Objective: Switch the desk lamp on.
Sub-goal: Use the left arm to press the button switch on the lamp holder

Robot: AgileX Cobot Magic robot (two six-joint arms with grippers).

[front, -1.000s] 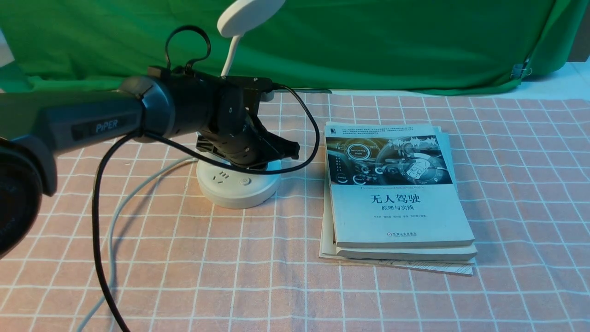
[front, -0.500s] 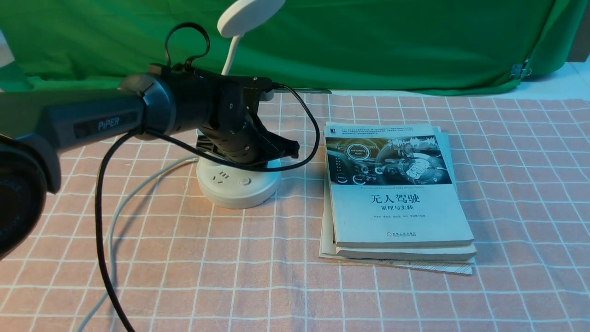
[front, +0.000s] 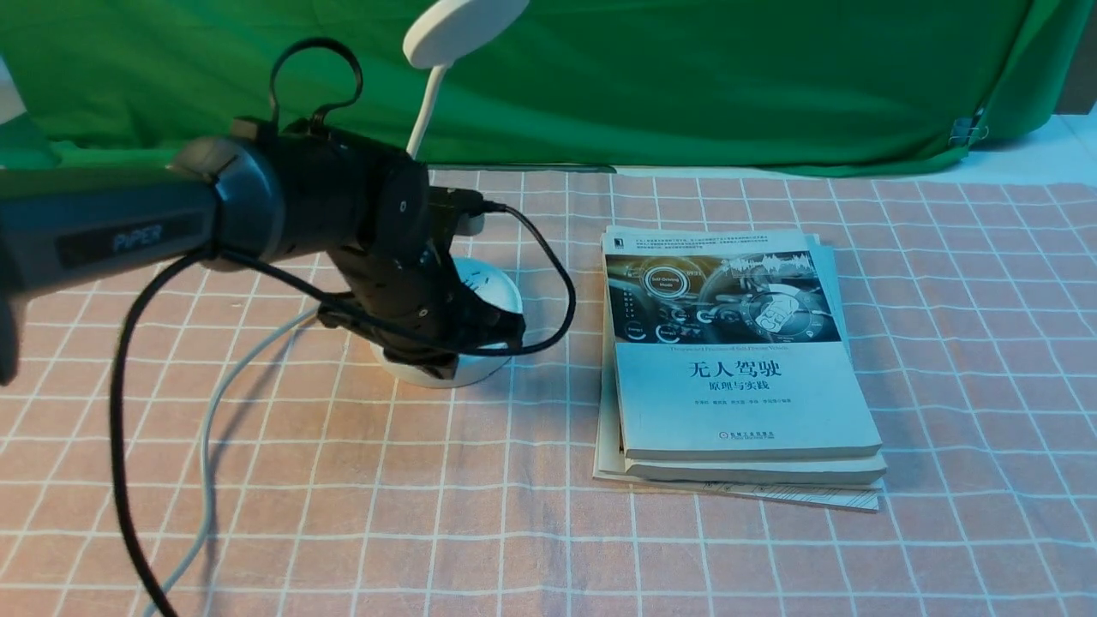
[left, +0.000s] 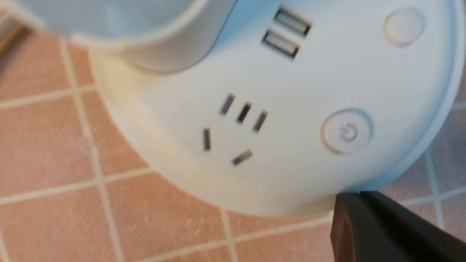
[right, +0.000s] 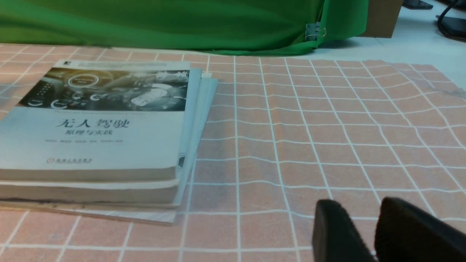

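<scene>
Your left gripper (front: 446, 364) points down over the near side of the white round base (left: 291, 145) of the desk lamp (front: 463, 30). In the left wrist view its fingers (left: 382, 225) look clenched together, with nothing visible between them, near the power button (left: 347, 131); you cannot tell from these pictures whether they touch the base. Around that button sit sockets and a second round button (left: 404, 26), and a cup holder (left: 164, 36) rises from the base. The lamp stands toward the bench's far edge, left of centre, its disc head up in front of the green cloth (front: 728, 86). A grey cord (front: 208, 446) runs from it toward the near left corner. Right of the lamp, well apart, lies a stack of books (front: 746, 394). Your right gripper (right: 353, 218) holds nothing, its fingertips slightly parted.
</scene>
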